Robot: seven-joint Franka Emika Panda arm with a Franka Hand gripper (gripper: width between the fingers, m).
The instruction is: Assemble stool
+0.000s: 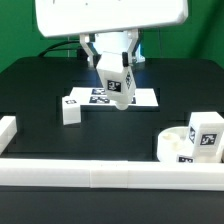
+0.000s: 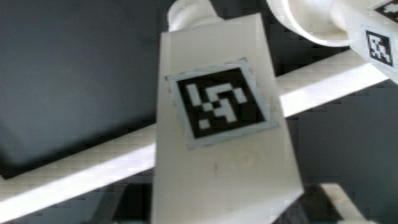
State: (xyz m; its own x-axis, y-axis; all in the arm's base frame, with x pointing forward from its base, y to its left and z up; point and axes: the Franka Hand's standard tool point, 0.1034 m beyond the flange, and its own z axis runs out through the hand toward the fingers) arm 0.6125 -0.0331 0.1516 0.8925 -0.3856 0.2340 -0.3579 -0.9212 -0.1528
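Tool point(image 1: 113, 70) clamped on the carried leg point(image 1: 116, 87), lifted clear over the marker board point(image 1: 145, 98), probably for transfer to the seat point(image 1: 172, 147) at the exterior view's right, where a mounted leg point(image 1: 206, 134) stands; spare leg point(image 1: 72, 109) waits on the tabletop point(image 1: 40, 85).

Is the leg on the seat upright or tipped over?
Upright: the leg stands on end on the round seat, tag facing the exterior camera. Whether it is screwed in, cannot tell.

Lab — marker board point(image 1: 146, 99), black table point(image 1: 40, 85)
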